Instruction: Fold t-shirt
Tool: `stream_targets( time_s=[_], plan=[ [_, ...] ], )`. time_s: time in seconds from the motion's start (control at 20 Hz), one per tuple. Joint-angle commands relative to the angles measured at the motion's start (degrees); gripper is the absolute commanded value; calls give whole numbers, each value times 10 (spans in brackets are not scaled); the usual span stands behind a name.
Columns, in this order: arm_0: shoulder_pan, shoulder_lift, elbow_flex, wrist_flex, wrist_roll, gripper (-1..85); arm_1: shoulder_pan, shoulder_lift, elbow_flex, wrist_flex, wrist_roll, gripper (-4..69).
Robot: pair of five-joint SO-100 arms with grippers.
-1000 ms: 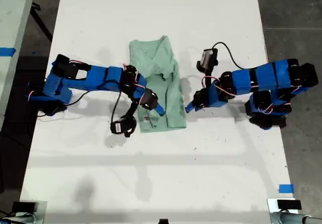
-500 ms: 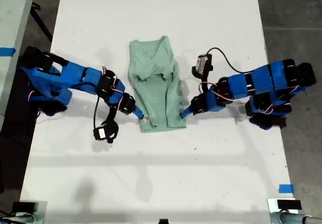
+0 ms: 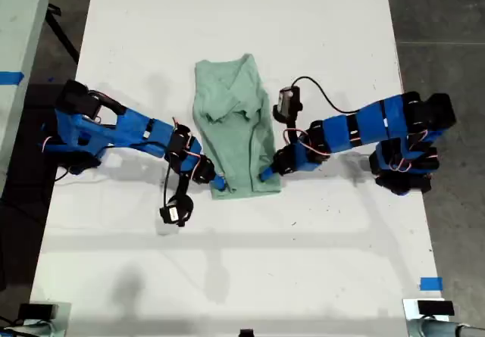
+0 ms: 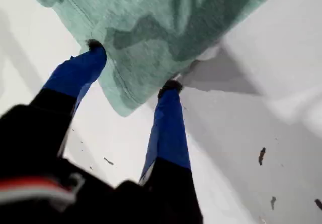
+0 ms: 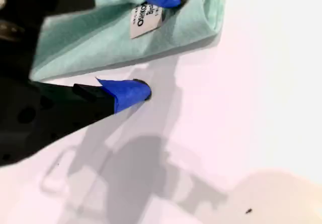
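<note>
Exterior view: the t-shirt (image 3: pixel 236 129), folded into a narrow strip, lies mid-table (image 3: pixel 227 261). My first gripper (image 4: pixel 132 67) is spread astride one hem corner of the t-shirt, lifting it slightly. My second gripper (image 5: pixel 156 43) is spread at the other hem corner, one finger on the label (image 5: pixel 146 18), one on bare table beside the t-shirt.

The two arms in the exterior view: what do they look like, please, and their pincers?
My first arm and my second arm are blue with black joints and thin red and white wires. A black cable loops to a small black camera on each. My first pincer and my second pincer have blue fingers with black tips.
</note>
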Motion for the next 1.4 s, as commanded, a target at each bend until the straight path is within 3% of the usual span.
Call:
stream_targets(
  time_s=[0.0,0.15,0.25,0.3,0.4,0.65,0.95,1.2,1.35],
  plan=[
    [-18,-24,-77,28,-6,289,5,-40,-69,8,-10,266],
    [-29,-118,-213,142,-11,244,-1,-139,-182,75,-11,219],
    [-36,-134,-236,161,-11,123,-7,-200,-272,130,-16,141],
    [-41,-134,-236,165,-10,44,-9,-221,-305,150,-11,35],
    [-47,-136,-236,178,0,-1,-14,-246,-349,178,-2,0],
    [-24,-104,-236,202,-11,-1,-37,-232,-394,187,23,-11],
    [96,-2,-231,255,-74,-1,-112,-151,-386,188,128,-11],
    [176,40,-236,225,-140,-1,-175,-113,-386,178,211,-11],
    [158,47,-234,216,-132,-1,-149,-111,-373,156,203,-11]
  ],
)
